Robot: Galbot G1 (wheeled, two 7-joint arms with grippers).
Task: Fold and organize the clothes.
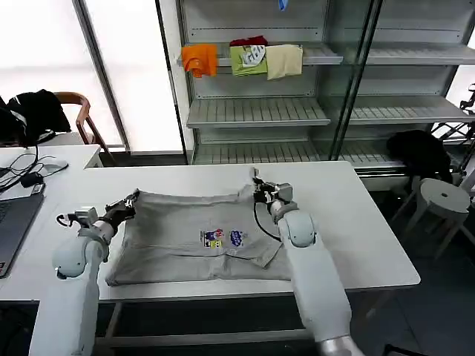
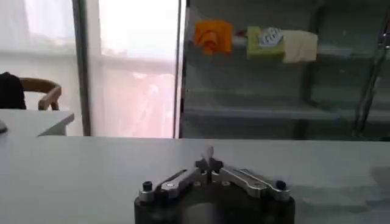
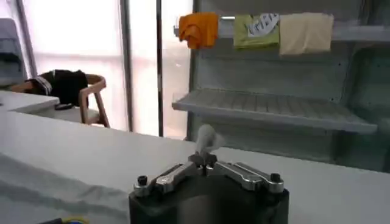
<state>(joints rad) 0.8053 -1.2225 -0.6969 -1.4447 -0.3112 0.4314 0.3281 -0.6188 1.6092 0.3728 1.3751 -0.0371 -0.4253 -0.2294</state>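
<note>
- The room held a tall grey shelving unit (image 1: 297, 111) behind the work, with a bright window to its left; a wooden chair (image 1: 82, 119) draped in a black garment stood by that window.
- The white tabletop (image 1: 356, 222) ran wide in front of the robot, with a laptop (image 1: 11, 222) and cables on the side past the left arm.
- The light grey shirt (image 1: 193, 237) was held up by its far edge between the two arms, its near part on the tabletop, short-sleeved, a little wrinkled, with a small multicoloured print (image 1: 221, 238) near its middle.
- On an upper shelf hung an orange cloth (image 1: 199, 59), a green one (image 1: 249, 59) and a cream one (image 1: 284, 61), side by side, well beyond both sets of fingers.
- A white stool (image 1: 441, 199) stood off the right end of the tabletop.
- The left gripper (image 1: 128, 203) sat at the shirt's far left corner, its fingers (image 2: 209, 159) closed together on a small pinch of grey cloth.
- The right gripper (image 1: 257, 185) sat at the shirt's far right corner, its fingers (image 3: 204, 159) likewise pinched shut on a tuft of the cloth.
</note>
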